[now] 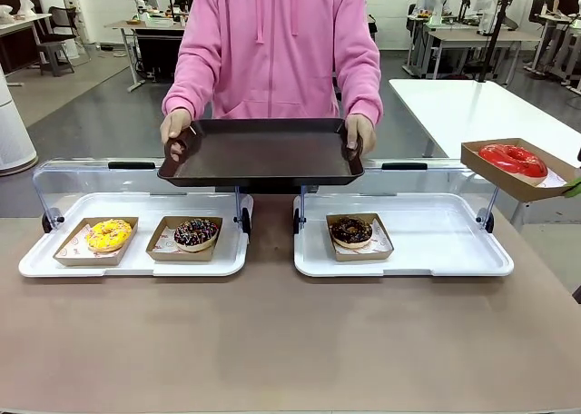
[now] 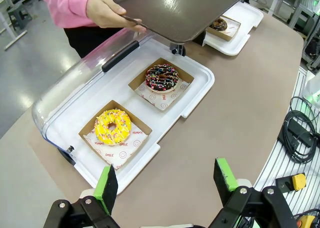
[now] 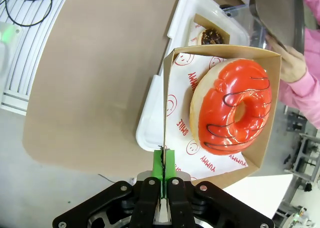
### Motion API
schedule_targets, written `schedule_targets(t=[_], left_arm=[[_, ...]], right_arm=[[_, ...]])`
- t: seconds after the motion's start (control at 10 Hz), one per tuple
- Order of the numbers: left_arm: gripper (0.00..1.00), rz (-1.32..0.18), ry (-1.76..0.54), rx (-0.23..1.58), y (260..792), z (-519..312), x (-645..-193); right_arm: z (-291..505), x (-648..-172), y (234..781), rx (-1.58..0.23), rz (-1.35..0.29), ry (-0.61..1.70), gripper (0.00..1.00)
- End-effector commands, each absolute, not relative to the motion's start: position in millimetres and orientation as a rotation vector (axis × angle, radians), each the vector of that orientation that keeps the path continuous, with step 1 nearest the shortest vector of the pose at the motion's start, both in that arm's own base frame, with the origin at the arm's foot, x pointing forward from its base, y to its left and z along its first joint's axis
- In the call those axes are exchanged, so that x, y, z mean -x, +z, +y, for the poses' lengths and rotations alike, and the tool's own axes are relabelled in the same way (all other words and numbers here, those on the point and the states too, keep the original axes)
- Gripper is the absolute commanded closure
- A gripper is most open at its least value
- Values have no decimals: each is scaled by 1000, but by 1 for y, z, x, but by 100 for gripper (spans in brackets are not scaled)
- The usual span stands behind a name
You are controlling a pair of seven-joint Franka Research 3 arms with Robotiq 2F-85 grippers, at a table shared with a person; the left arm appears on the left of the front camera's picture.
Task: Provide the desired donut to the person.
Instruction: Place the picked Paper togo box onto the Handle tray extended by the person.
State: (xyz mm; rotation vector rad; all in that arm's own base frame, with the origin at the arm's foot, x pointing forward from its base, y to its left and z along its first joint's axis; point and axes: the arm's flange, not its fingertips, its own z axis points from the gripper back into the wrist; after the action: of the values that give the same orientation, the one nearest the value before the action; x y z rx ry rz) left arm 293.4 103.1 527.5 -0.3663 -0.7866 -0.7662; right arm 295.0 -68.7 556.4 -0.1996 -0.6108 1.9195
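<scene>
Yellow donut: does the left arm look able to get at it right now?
Probably yes: the clear lid is swung back, the open left gripper faces the yellow donut, and the dark tray is held farther off.

Right pincer [image 3: 164, 158], from its own wrist: the wall of the brown cardboard box [image 3: 220, 53] it's pinching is seen edge-on between the green pads [image 3: 170, 163]. The red glazed donut [image 3: 232, 105] sits over the printed white paper liner [image 3: 182, 115], so some lettering is lost. Past the fingertips, a chocolate donut [image 3: 212, 36] is half tucked behind the box rim, and the person in the pink hoodie [image 3: 307, 88] is cropped to a hand and sleeve. Ahead of the left pincer [image 2: 165, 168], the dark flat tray [image 2: 185, 8] runs off the top edge and masks a corner of the far white tray [image 2: 245, 25].
</scene>
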Motion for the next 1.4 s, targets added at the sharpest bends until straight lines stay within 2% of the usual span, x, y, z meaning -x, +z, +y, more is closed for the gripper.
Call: schedule_targets(t=[0.0, 0.8, 1.2, 1.3], left_arm=[[0, -793, -762, 377, 528, 104, -293], [0, -793, -762, 377, 528, 104, -293], [0, -793, -762, 377, 528, 104, -293], [0, -793, -762, 377, 528, 104, -293]], right_arm=[[-71, -296, 550, 227, -607, 1926, 100], [-69, -295, 556, 200, -611, 1920, 98], [69, -331, 655, 247, -456, 1793, 98], [117, -344, 676, 241, -470, 1798, 98]])
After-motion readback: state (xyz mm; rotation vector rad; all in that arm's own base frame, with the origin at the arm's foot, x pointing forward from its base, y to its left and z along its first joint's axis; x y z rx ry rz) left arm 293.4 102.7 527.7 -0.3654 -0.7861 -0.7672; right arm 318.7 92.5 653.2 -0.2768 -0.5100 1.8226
